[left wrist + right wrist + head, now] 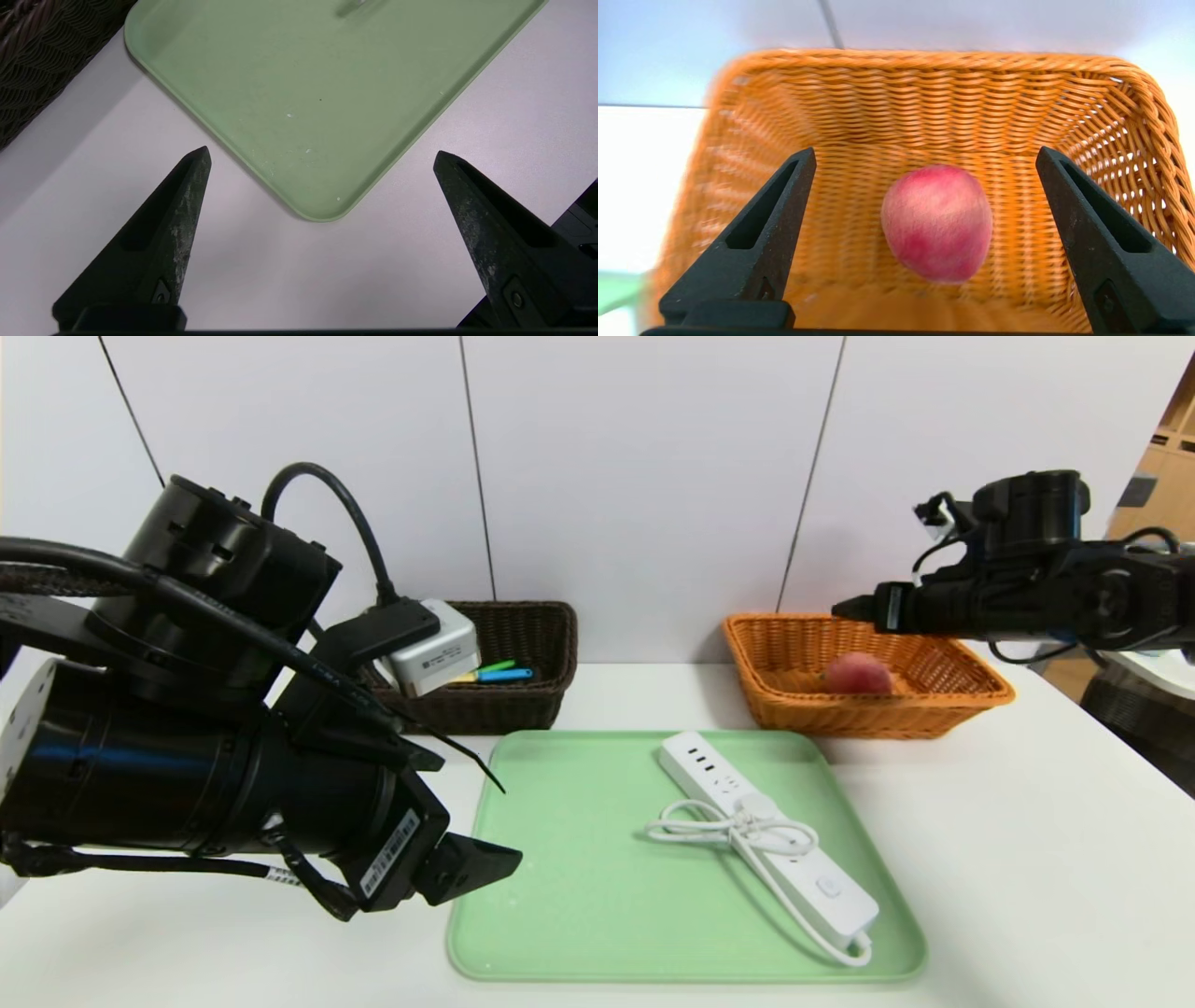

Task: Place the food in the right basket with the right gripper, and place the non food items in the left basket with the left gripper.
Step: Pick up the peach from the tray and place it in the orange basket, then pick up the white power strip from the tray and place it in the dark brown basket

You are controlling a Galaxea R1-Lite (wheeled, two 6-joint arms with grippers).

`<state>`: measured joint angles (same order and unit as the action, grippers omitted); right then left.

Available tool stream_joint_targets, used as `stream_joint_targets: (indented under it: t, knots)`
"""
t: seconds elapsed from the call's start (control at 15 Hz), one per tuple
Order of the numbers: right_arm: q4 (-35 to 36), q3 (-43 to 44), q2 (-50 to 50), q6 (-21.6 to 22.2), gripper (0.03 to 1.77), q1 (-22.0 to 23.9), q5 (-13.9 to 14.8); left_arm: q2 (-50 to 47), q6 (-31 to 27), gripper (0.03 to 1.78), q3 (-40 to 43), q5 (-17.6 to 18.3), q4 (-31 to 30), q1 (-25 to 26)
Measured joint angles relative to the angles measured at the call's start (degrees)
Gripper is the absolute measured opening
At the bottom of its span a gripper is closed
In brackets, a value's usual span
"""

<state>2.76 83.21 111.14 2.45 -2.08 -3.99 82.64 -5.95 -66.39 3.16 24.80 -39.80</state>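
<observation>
A pink-red peach (856, 673) (937, 223) lies inside the orange wicker basket (962, 702) (1134, 121) at the right. My right gripper (854, 609) (924, 158) hovers above that basket, open, fingers apart and clear of the peach. A white power strip (767, 835) with its coiled cord rests on the green tray (579, 887) (299, 84). My left gripper (495, 861) (322, 156) is open and empty, well above the table at the tray's near left corner. The dark brown basket (532, 639) (42, 51) at the left holds a blue and a green pen (499, 672).
White table (1027, 859) all around, white wall panels behind. A cardboard box (1167, 457) stands at the far right edge. The left arm's camera and cable (411, 644) hide part of the brown basket.
</observation>
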Motion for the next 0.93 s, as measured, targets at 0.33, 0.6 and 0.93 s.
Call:
stream_joint_targets:
  t: [0.33, 0.6, 0.93]
  knots:
    - [-12.18, 0.38, -9.81, 0.09, 1.67, 0.16, -2.27, -1.0, 0.28, 1.69, 0.88, -0.27, -0.05, 0.0]
    - [-23.59, 0.44, -18.58, 0.07, 1.69, -0.23, -5.05, -1.11, 0.11, 1.69, 0.96, -0.13, -0.13, 0.0]
    - [-36.11, 0.38, -27.71, -0.2, 1.69, -0.61, -8.46, -0.43, 0.06, 1.69, 0.84, -0.1, -2.89, 0.0]
